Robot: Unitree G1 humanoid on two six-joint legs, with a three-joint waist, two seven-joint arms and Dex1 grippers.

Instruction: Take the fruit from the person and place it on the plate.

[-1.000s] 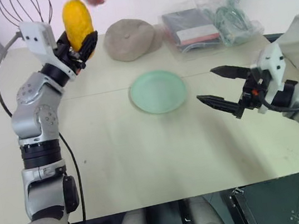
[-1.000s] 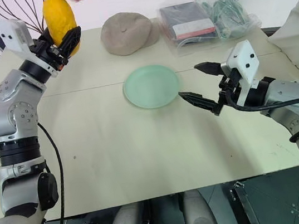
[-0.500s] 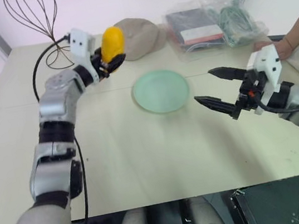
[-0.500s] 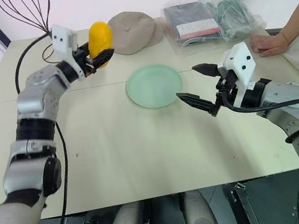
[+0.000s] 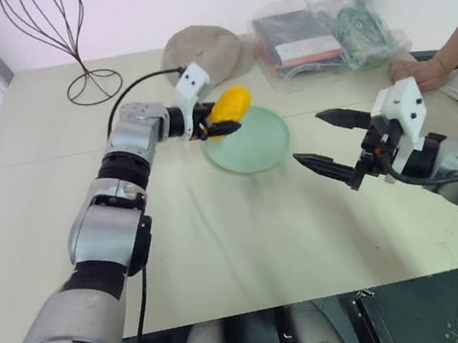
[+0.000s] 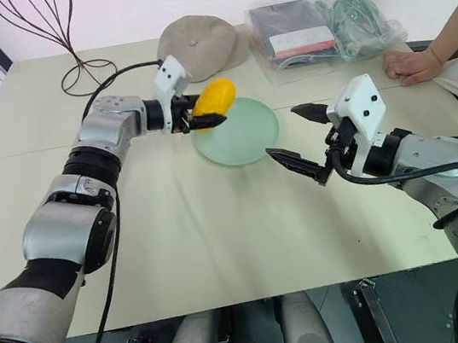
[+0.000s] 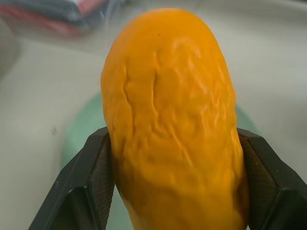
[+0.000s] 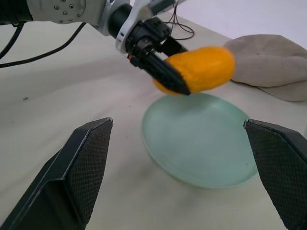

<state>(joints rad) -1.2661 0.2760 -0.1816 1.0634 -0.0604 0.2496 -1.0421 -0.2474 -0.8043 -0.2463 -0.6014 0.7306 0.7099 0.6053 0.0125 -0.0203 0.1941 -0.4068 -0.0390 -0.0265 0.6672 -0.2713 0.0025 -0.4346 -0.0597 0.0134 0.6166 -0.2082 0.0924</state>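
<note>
The yellow-orange fruit (image 5: 230, 104) is clamped between the black fingers of my left gripper (image 5: 221, 121), which is shut on it. The fruit hangs just above the left rim of the pale mint-green plate (image 5: 255, 146). In the left wrist view the fruit (image 7: 172, 124) stands between the two pads (image 7: 91, 177), with the plate (image 7: 76, 139) behind it. My right gripper (image 5: 307, 136) is open and empty, hovering to the right of the plate. The right wrist view looks at the fruit (image 8: 206, 67) over the plate (image 8: 201, 139). The person's hand (image 5: 416, 70) rests on the table's right edge.
A beige cap (image 5: 202, 50) lies just behind the plate. Clear plastic bags (image 5: 320, 28) with dark items sit at the back right. A wire stand (image 5: 71, 40) rises at the back left. Bare tabletop stretches in front of the plate.
My left arm has swung the fruit down and to the right, from high at the back left to over the plate's rim. The person's hand has left the fruit. My right gripper stays put.
</note>
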